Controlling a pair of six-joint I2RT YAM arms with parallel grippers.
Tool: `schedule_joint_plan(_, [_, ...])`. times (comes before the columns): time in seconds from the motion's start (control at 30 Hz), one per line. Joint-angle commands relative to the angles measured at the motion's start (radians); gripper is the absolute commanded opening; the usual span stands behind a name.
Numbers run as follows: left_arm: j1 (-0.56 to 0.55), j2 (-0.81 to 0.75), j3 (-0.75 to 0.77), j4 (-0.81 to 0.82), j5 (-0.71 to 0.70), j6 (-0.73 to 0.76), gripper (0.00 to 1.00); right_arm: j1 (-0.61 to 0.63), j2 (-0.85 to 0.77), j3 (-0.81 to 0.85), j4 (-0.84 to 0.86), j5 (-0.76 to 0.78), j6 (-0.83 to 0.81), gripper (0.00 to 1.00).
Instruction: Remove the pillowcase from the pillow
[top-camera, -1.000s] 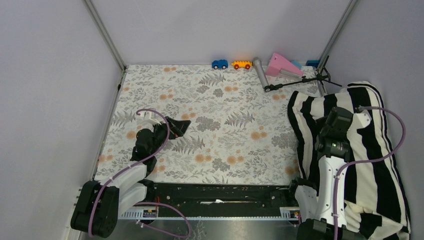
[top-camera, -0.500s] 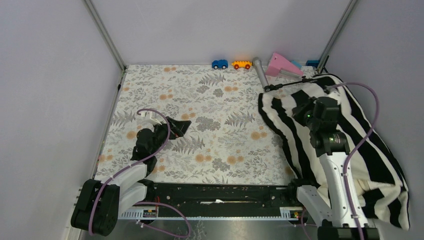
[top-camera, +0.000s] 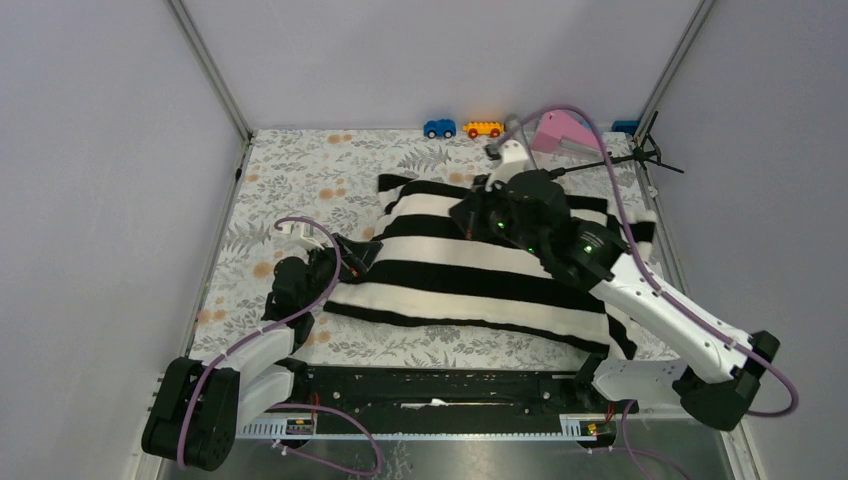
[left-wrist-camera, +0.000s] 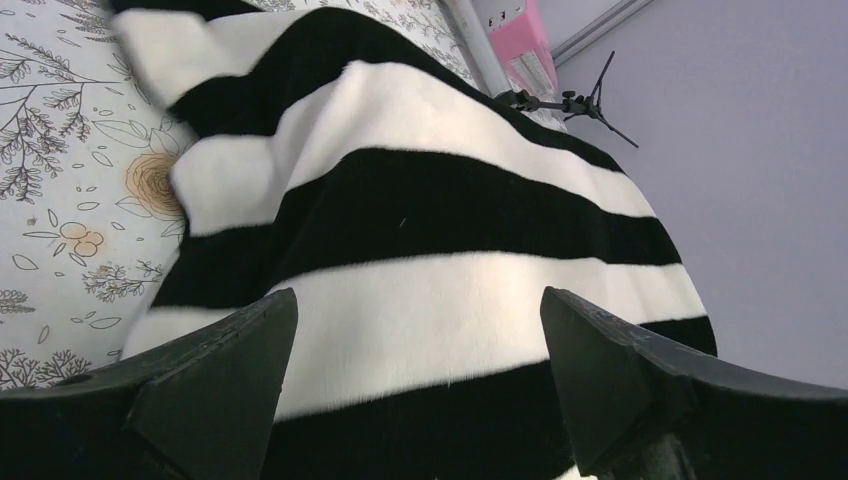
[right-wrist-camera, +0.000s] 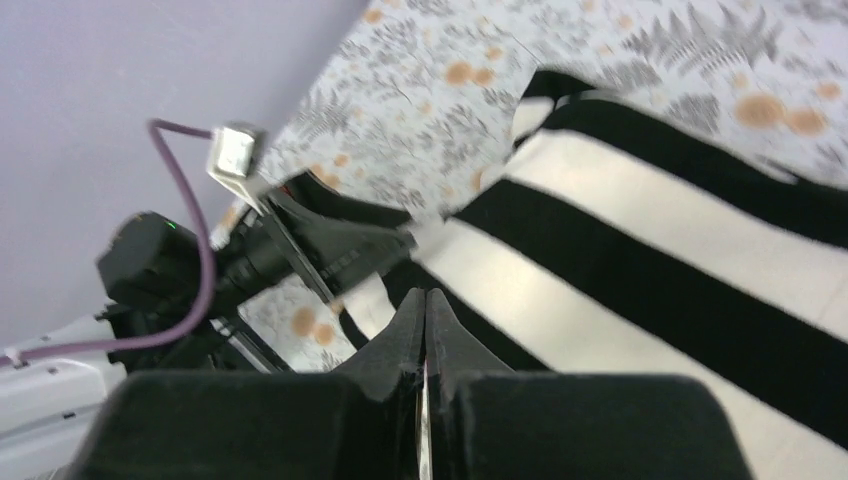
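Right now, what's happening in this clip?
The striped pillowcase lies bulging on the floral table cloth. The right gripper is shut over its top; whether it pinches fabric is unclear. The left gripper sits open at the case's left edge. No pillow shows, so removal looks not yet started.

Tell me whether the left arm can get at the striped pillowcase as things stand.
Probably yes. The left claw is open and the pillowcase lies right in front of it, its edge seemingly reaching between the fingers in the left wrist view. Nothing stands between them.
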Motion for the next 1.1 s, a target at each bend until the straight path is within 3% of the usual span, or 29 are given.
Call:
schedule_joint_plan(0.0, [-0.004,-0.028,0.012,0.043,-0.004,0.010,0.99,0.031,0.137,0.125,0.172,0.095,-0.066,0.00])
schedule_joint_plan(0.07, [-0.004,-0.038,0.014,0.027,-0.014,0.013,0.99,0.031,0.218,0.183,0.180,0.124,-0.070,0.05])
schedule_joint_plan(0.17, [-0.004,-0.054,0.022,-0.005,-0.023,0.020,0.99,0.031,0.301,0.266,0.098,0.074,-0.112,0.60])
schedule_joint_plan(0.2, [-0.004,-0.059,0.023,-0.013,-0.025,0.020,0.99,0.031,0.307,0.265,0.078,0.088,-0.111,0.73])
schedule_joint_plan(0.3, [-0.004,-0.064,0.024,-0.017,-0.023,0.011,0.99,0.030,0.275,0.171,0.060,0.199,-0.081,0.98])
schedule_joint_plan(0.4, [-0.005,-0.044,0.040,-0.035,-0.012,-0.002,0.99,-0.010,0.230,0.068,-0.013,0.259,-0.033,1.00])
schedule_joint_plan(0.5, [-0.006,0.001,0.065,-0.085,-0.017,-0.016,0.99,-0.091,0.171,-0.087,-0.060,0.215,0.005,1.00])
schedule_joint_plan(0.7, [-0.012,0.145,0.165,-0.202,-0.003,-0.010,0.98,-0.323,-0.019,-0.398,-0.044,0.234,0.059,1.00])
schedule_joint_plan(0.83, [-0.023,0.211,0.196,-0.200,0.041,-0.011,0.97,-0.493,-0.062,-0.554,0.025,0.123,0.053,1.00])
schedule_joint_plan(1.07, [-0.032,0.149,0.175,-0.189,0.026,-0.003,0.97,-0.496,0.008,-0.699,0.180,-0.153,0.047,1.00])
